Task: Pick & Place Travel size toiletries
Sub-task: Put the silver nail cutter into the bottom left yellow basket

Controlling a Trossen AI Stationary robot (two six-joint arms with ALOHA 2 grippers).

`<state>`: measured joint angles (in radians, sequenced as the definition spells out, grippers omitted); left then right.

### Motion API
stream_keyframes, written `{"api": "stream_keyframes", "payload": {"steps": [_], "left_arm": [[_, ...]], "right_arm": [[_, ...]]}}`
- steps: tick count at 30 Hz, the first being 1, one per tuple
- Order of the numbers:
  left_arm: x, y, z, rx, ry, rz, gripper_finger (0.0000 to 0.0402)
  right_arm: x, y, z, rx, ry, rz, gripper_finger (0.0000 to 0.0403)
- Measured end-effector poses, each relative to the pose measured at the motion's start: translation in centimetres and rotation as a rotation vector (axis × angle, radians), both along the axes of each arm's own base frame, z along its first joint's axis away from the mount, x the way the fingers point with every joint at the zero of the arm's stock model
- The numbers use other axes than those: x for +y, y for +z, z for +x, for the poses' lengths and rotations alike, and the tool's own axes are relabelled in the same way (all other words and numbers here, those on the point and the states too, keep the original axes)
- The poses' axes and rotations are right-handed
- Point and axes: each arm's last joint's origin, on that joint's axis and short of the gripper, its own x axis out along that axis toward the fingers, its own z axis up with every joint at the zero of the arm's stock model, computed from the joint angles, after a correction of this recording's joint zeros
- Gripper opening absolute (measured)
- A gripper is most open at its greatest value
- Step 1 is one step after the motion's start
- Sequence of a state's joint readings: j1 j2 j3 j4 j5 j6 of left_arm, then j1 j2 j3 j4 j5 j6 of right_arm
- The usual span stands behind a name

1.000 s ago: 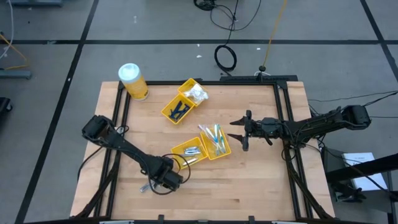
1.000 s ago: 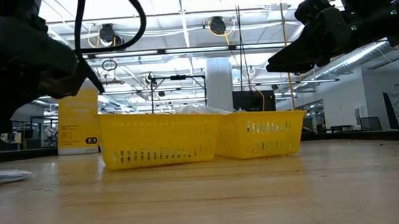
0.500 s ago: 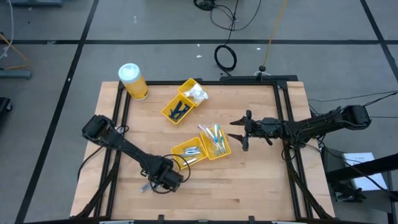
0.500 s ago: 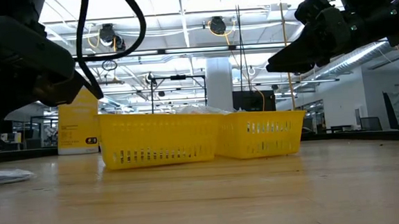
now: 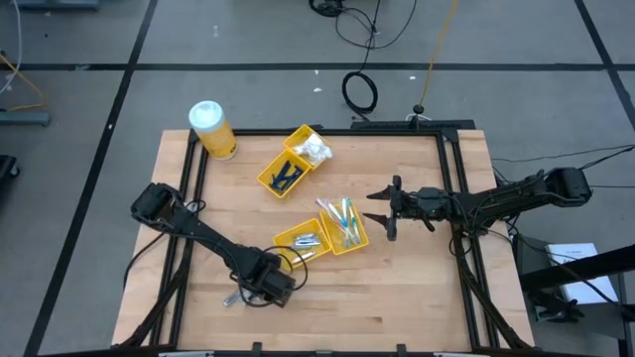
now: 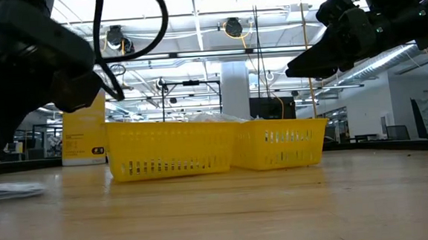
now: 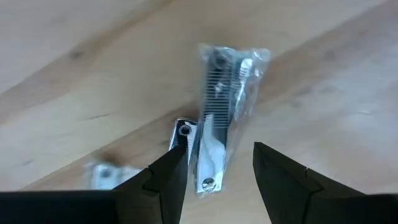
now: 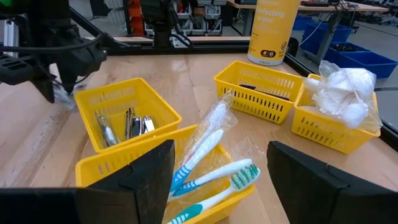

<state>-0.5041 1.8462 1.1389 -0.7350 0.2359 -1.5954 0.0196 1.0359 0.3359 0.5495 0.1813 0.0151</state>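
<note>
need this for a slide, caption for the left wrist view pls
Left gripper open above a clear-wrapped comb and metal nail clipper lying on the wooden table.

Grey floor around wooden table, crossed by dark tape lines. Black cable coil on floor beyond table, yellow cord nearby. Low view: large hall, white pillar, ceiling lights, overhead beams. Blue bins behind table.

The lettering showing clearly enough to read is "wipes", on the yellow jar. The yellow jar is carrying dark print and a small dark badge on its label, the badge too blurred to make out.
</note>
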Motion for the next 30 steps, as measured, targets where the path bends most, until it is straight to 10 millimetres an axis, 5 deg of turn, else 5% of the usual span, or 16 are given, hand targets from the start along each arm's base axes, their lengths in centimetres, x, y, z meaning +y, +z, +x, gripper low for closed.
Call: {"api": "stream_keyframes", "payload": {"steps": [30], "left_arm": [[0.8,0.3,-0.2,0.012,-0.173,0.063,0.0182]], "right_arm": [[0.0,0.0,0.0,0.000,0.000,0.000,0.0242]]}}
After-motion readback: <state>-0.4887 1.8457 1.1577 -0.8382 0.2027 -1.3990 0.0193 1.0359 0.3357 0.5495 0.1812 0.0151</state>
